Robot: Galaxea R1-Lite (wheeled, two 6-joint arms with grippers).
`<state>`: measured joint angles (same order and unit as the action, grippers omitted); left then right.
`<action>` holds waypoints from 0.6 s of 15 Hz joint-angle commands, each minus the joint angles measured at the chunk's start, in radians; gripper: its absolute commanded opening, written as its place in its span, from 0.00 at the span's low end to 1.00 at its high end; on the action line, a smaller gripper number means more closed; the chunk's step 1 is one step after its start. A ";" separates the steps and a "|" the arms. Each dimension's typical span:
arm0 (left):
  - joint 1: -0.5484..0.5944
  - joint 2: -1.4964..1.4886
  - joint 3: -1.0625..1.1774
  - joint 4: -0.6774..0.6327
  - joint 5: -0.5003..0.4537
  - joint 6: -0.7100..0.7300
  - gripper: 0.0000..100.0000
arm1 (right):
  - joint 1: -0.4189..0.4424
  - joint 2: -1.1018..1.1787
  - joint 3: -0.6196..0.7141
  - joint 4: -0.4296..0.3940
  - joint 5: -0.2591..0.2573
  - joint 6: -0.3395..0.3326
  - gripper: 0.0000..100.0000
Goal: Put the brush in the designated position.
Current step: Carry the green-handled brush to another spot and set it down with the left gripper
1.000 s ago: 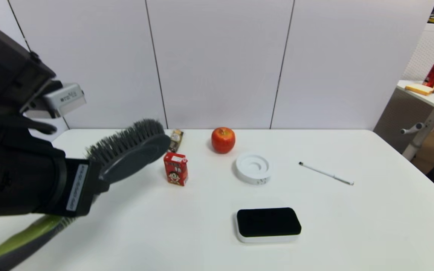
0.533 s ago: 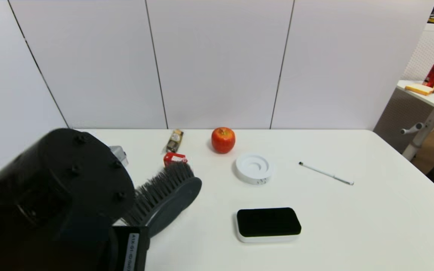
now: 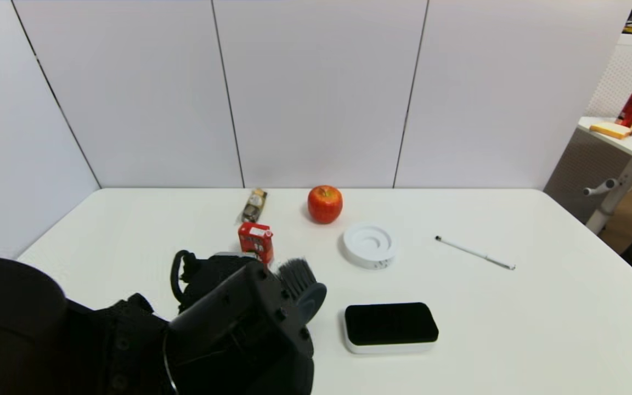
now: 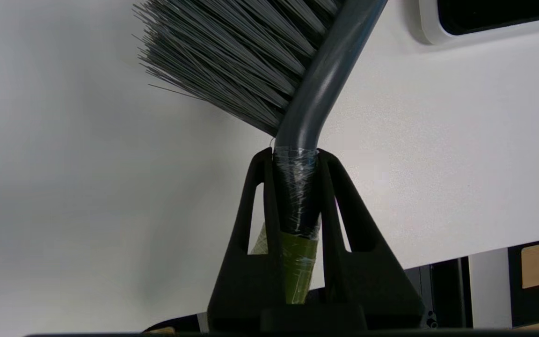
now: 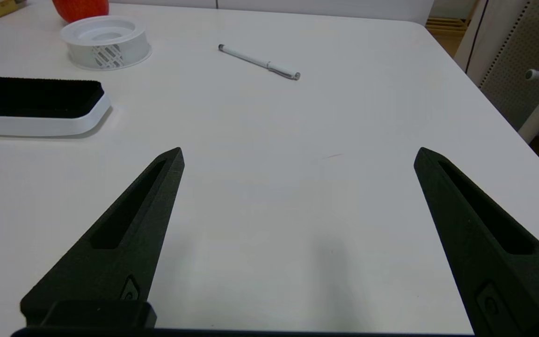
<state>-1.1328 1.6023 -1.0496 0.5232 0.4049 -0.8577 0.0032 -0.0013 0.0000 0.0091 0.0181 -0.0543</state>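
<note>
My left pincer clamped on grey-bristled, green-handled brush; dropped low since 1 s ago, head beside black-topped white eraser. Release likely next. Right pincer apart, idle.

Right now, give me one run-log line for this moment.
left gripper: shut on brush handle, low over table | brush: head beside eraser | right gripper: open, idle above table | release: not yet
</note>
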 commanded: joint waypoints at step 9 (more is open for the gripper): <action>0.102 0.169 0.003 -0.224 0.040 0.218 0.00 | 0.000 0.001 0.002 0.000 0.000 -0.001 1.00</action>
<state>-1.0323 1.7491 -1.0468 0.3030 0.4421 -0.6355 0.0032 -0.0013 0.0000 0.0091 0.0181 -0.0547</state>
